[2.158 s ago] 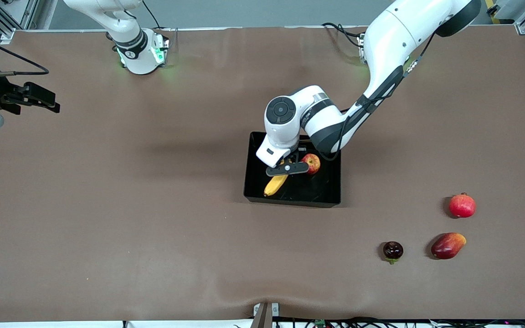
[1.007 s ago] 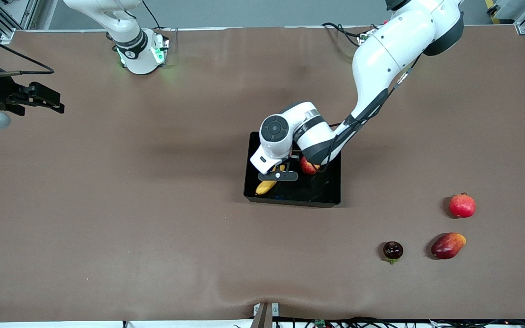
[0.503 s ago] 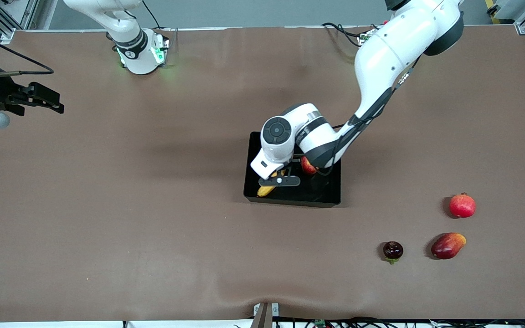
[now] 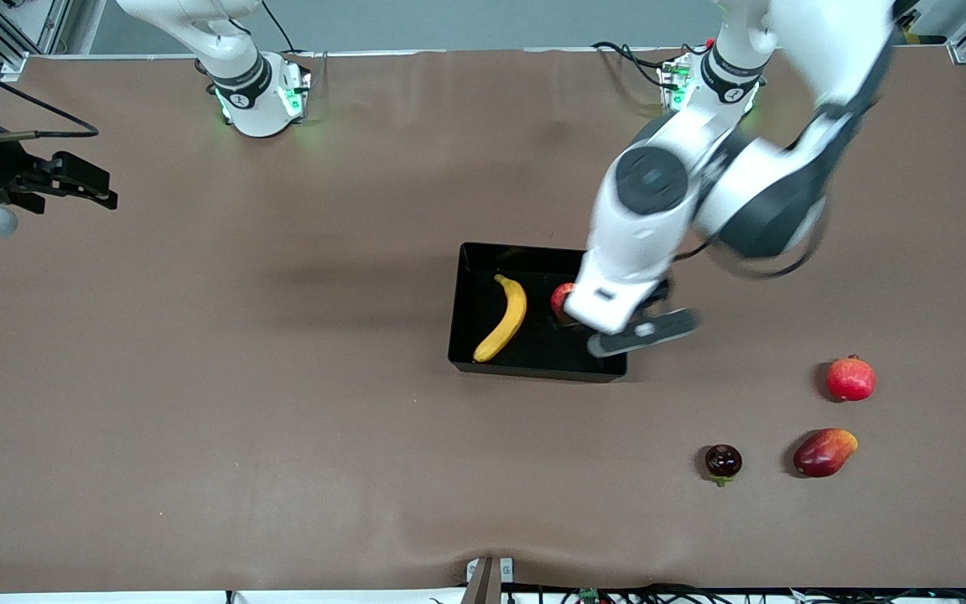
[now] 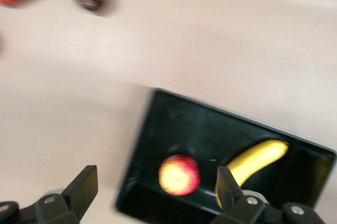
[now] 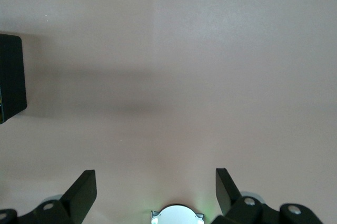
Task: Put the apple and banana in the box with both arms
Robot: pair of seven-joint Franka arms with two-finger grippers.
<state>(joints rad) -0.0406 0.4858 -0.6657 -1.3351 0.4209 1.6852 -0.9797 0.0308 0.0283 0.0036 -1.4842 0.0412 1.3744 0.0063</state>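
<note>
Banana (image 4: 503,319): lay inside the box, in the half toward the right arm's end of the desk, curved, one tip near the wall closest to the front camera; nothing touched it.
Apple (image 4: 561,296): sat in the box beside the banana, apart from it, toward the left arm's end; in the front view the left arm's wrist covered part of it, while the left wrist view showed it whole (image 5: 179,175).
Box (image 4: 470,295): black, shallow, rested on the brown desk (image 4: 282,403) about midway between the two arms' ends.
Left gripper (image 4: 642,332): hung in the air over the box's corner toward the left arm's end; its jaws stood wide apart and gripped nothing, with both black fingers (image 5: 84,187) visible at the edge of the left wrist view.
Right gripper (image 4: 72,180): waited over bare desk at the right arm's end, well apart from the box; its jaws were spread wide and empty, as the right wrist view showed (image 6: 155,190).
Pomegranate (image 4: 850,378): stood on the desk toward the left arm's end, well apart from the box.
Mango (image 4: 823,452): lay nearer to the front camera than the pomegranate.
Dark round fruit (image 4: 723,460): sat beside the mango, toward the box's end.
</note>
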